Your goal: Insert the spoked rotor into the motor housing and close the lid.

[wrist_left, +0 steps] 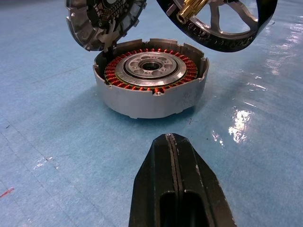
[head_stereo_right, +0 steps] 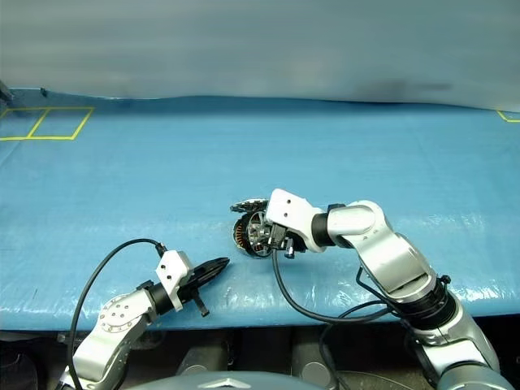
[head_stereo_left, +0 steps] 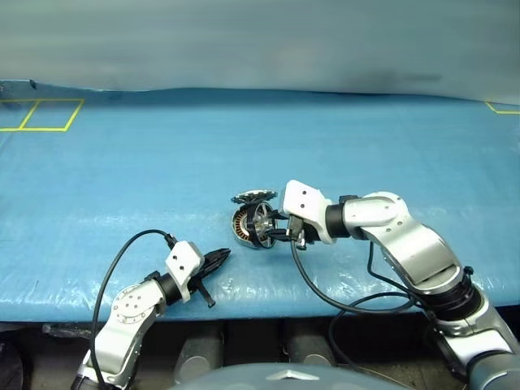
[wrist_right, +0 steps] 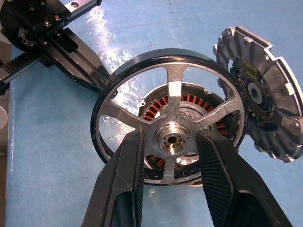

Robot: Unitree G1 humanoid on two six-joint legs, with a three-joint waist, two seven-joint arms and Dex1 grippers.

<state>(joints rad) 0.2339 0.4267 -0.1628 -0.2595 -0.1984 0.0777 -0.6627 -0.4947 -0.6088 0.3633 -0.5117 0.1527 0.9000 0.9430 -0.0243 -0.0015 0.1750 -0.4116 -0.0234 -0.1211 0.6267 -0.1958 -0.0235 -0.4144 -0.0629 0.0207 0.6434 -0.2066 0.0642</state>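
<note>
The motor housing (wrist_left: 150,90) stands on the blue mat with its copper winding ring facing up. The lid (wrist_left: 105,21) stands tilted up at the housing's far edge, with its inner side showing. My right gripper (wrist_right: 170,138) is shut on the hub of the spoked rotor (wrist_right: 142,61) and holds it tilted just above the housing (head_stereo_left: 242,229), partly covering it. My left gripper (head_stereo_left: 218,258) is shut and holds nothing. It rests low near the table's front edge, pointing at the housing from a short distance away.
A blue mat (head_stereo_left: 122,179) covers the table. A yellow tape square (head_stereo_left: 42,114) marks its far left corner, and a yellow mark (head_stereo_left: 502,108) sits at the far right. The table's front edge (head_stereo_left: 268,313) runs just behind my left gripper. Black cables hang from both wrists.
</note>
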